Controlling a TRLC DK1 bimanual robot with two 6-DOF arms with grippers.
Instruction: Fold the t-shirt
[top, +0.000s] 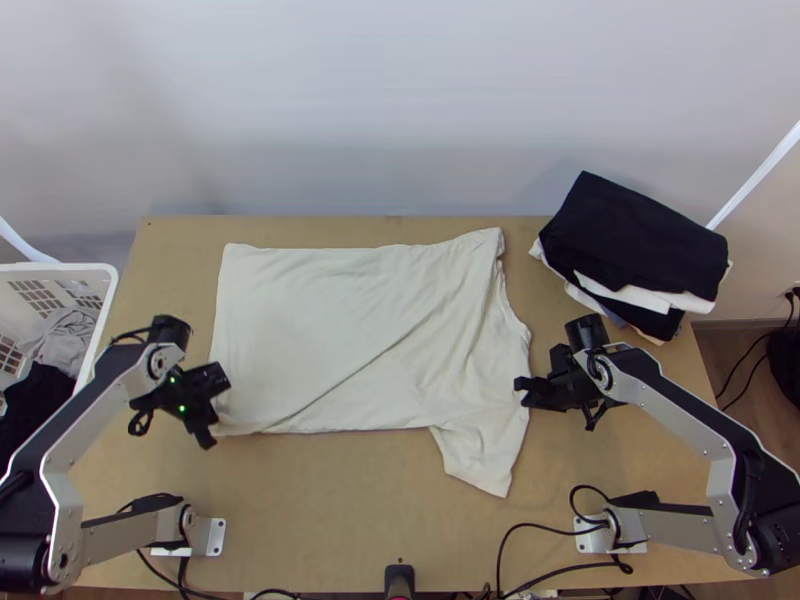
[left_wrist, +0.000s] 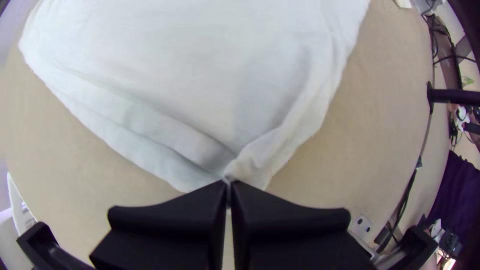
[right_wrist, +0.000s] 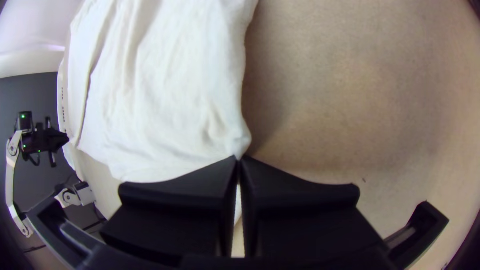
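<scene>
The cream t-shirt (top: 340, 330) lies mostly flat on the table, a diagonal crease crossing it and a sleeve pointing toward the near edge at its right. My left gripper (top: 215, 415) is at the shirt's near left corner; in the left wrist view the left gripper (left_wrist: 228, 187) is shut on that corner of the shirt (left_wrist: 200, 75). At the shirt's right edge, above the sleeve, is my right gripper (top: 525, 390). The right wrist view has the right gripper (right_wrist: 238, 162) shut on a pinch of the edge of the shirt (right_wrist: 175, 90).
A stack of folded black and white clothes (top: 640, 250) sits at the table's far right. A white basket (top: 105, 275) with grey and black cloth stands at the left. Cables (top: 540, 530) run along the near edge of the table (top: 350, 510).
</scene>
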